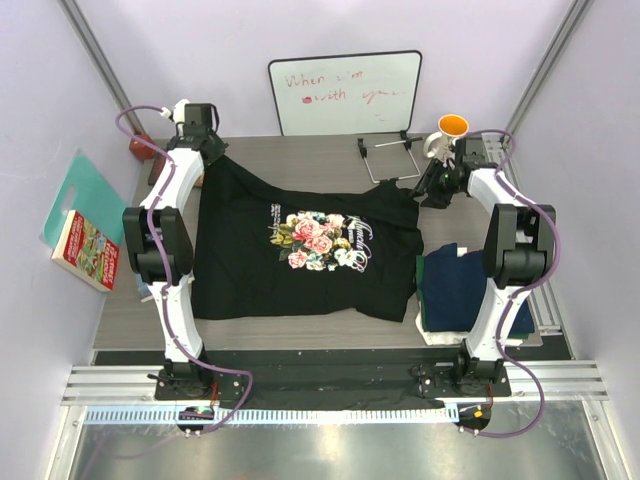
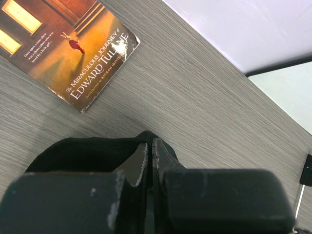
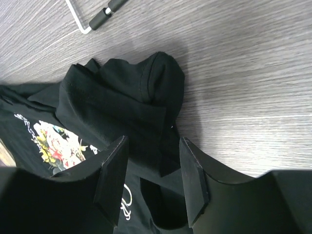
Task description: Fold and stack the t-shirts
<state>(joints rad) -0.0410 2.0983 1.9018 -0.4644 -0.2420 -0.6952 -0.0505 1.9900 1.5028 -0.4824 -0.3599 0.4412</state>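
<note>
A large black t-shirt (image 1: 300, 260) with a pink-and-white floral print lies spread across the table. At its far left corner my left gripper (image 1: 207, 155) is shut on the black cloth (image 2: 87, 151), which pokes out past the closed fingertips of the left gripper (image 2: 150, 144). My right gripper (image 1: 433, 188) hangs over the shirt's far right corner. In the right wrist view the right gripper (image 3: 153, 146) stands open, with the bunched black sleeve (image 3: 122, 97) below and between its fingers. A folded navy t-shirt (image 1: 462, 285) tops a pile at the right.
A whiteboard (image 1: 345, 92) leans at the back, with a wire stand (image 1: 385, 160) and an orange-lined mug (image 1: 450, 130) before it. A book (image 2: 73, 48) lies beyond the left gripper. Another book (image 1: 88, 250) and a teal board (image 1: 75, 195) lean at the left wall.
</note>
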